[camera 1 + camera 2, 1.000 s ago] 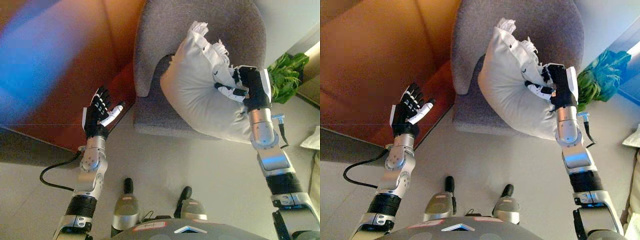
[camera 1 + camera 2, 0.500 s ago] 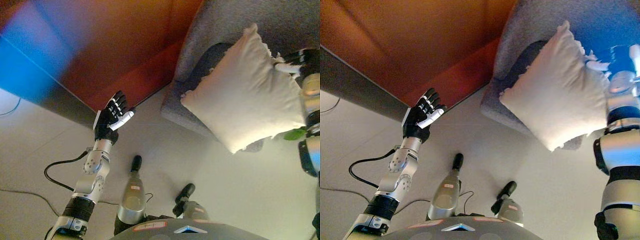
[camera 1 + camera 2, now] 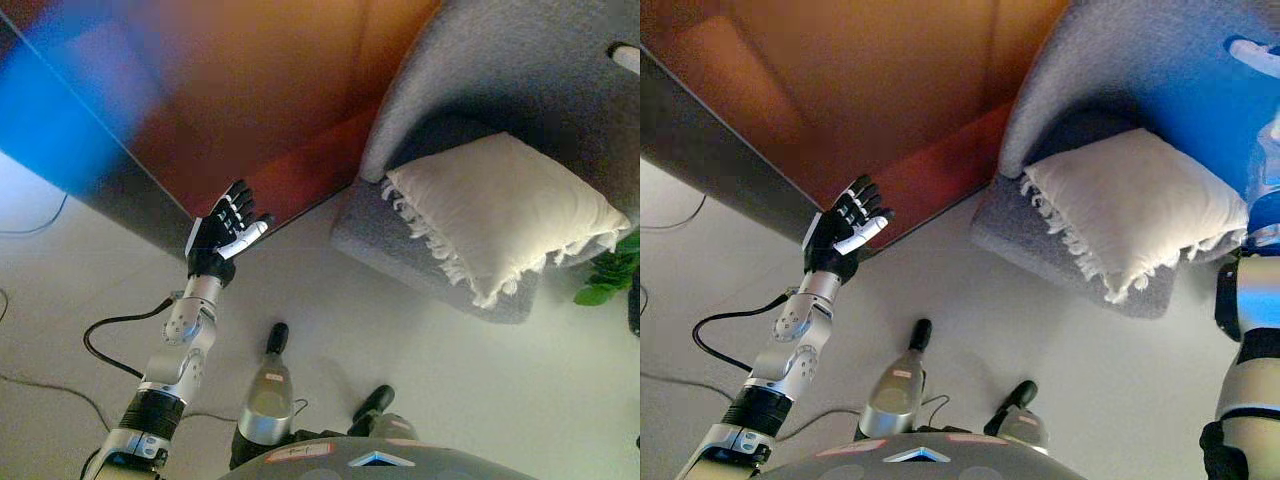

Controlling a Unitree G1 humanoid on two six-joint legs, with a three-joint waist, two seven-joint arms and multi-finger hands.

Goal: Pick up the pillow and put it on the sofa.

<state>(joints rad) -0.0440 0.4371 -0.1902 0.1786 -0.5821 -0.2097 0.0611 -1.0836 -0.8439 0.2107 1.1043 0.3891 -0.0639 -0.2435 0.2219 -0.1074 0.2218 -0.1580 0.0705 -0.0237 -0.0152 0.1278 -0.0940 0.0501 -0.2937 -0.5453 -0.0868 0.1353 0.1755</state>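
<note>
The cream pillow (image 3: 505, 215) with fringed edges lies flat on the seat of the grey sofa (image 3: 500, 70), its front corner just inside the seat's edge. My right hand (image 3: 1252, 50) shows only partly at the right edge, above the backrest and apart from the pillow, with a dark-tipped finger stretched out; the rest of it is cut off. My left hand (image 3: 222, 232) is raised over the floor to the left of the sofa, open and holding nothing.
A reddish-brown wooden panel (image 3: 250, 90) runs diagonally behind my left hand and meets the sofa's left side. A green plant (image 3: 605, 280) stands at the sofa's right. Pale floor (image 3: 420, 340) lies in front of the sofa.
The pillow, held upright by my right hand half a second ago, now lies flat on the seat. My right hand has let go and risen to the top right. The left hand has shifted a little.
</note>
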